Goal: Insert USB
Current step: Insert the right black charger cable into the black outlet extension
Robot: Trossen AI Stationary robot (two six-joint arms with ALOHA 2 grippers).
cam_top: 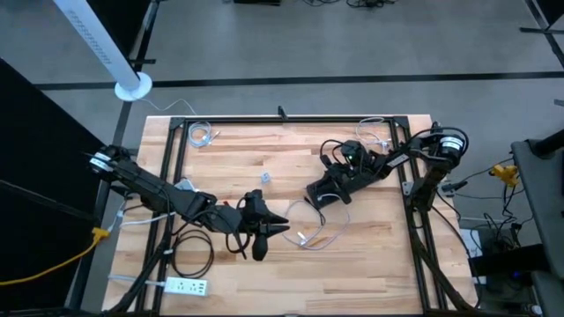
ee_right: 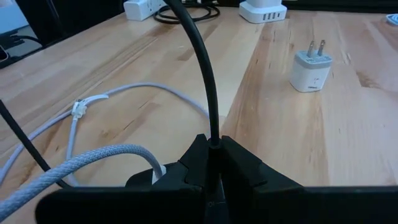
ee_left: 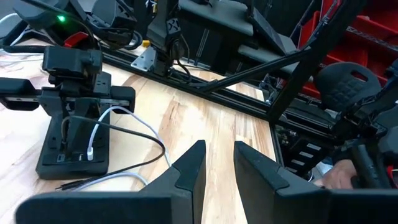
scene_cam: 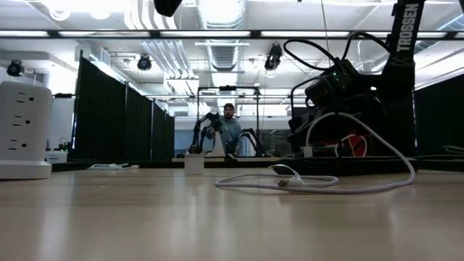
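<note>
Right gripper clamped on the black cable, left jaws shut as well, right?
No. The right gripper is clamped on the black cable, but the left gripper has its jaws open and empty, as the left wrist view shows.

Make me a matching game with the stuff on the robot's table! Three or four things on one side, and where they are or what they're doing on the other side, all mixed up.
Things:
1. white wall charger
2. white power strip
3. left gripper
4. right gripper

States or places:
A. pinching a black cable
B. standing upright with its two prongs sticking up
C. fingers apart, holding nothing
D. at the table's near left corner, in front of the left arm

Pairs: 1-B, 2-D, 3-C, 4-A
</note>
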